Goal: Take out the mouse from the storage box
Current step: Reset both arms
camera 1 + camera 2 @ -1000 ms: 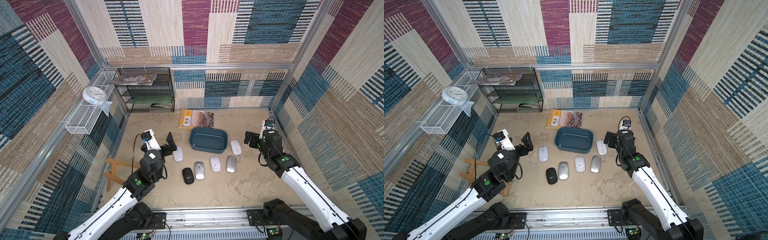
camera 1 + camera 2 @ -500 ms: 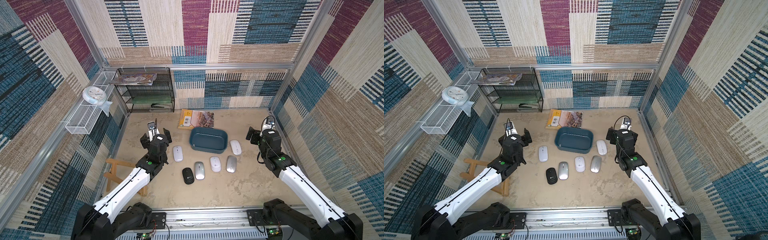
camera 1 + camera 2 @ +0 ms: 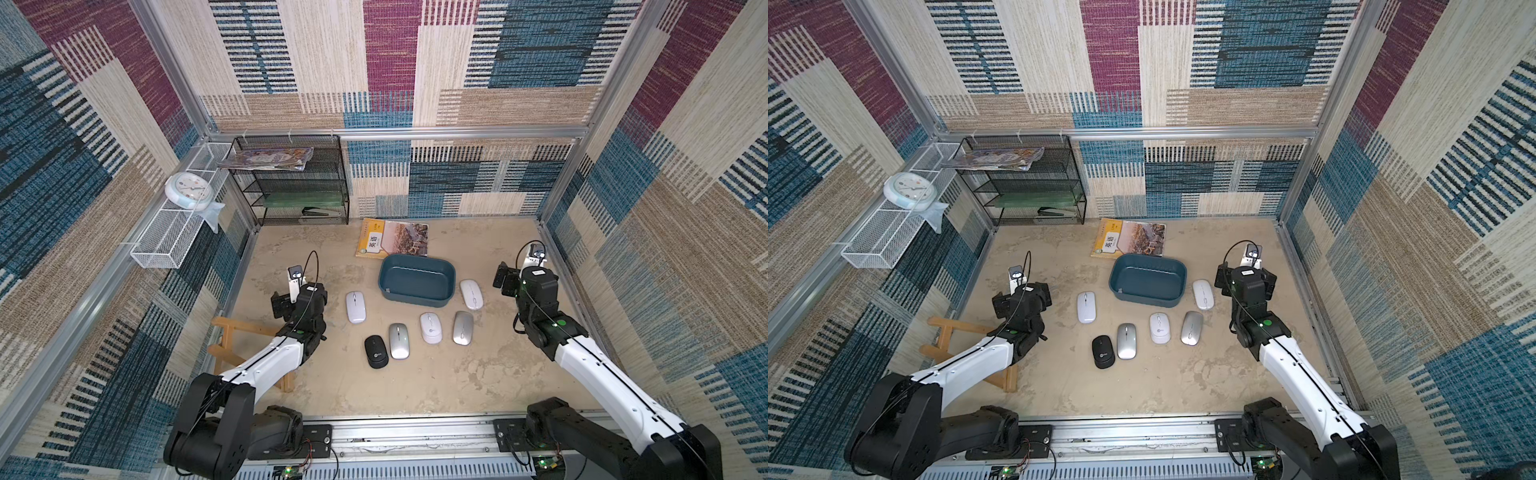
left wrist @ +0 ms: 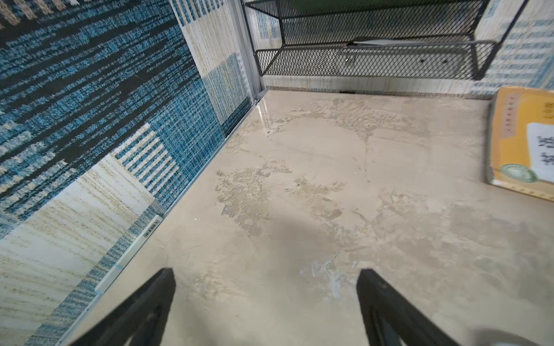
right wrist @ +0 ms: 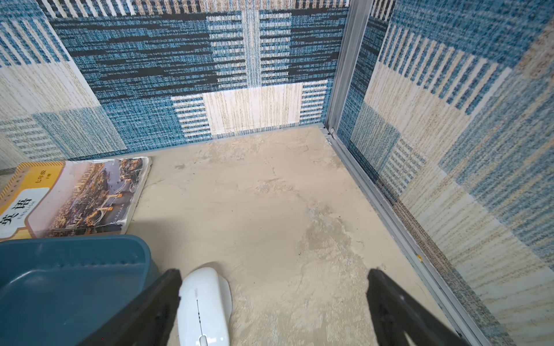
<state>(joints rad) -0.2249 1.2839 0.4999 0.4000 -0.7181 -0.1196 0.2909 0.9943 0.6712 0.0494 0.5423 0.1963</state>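
Here, six mice (image 3: 431,328) outside storage box (image 3: 415,296)

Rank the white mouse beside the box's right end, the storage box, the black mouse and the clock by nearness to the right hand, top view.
1. The white mouse, beside the right hand, at the box's right end.
2. The storage box, mid-table.
3. The black mouse, front of the mouse group.
4. The clock, on the left wall's wire basket.
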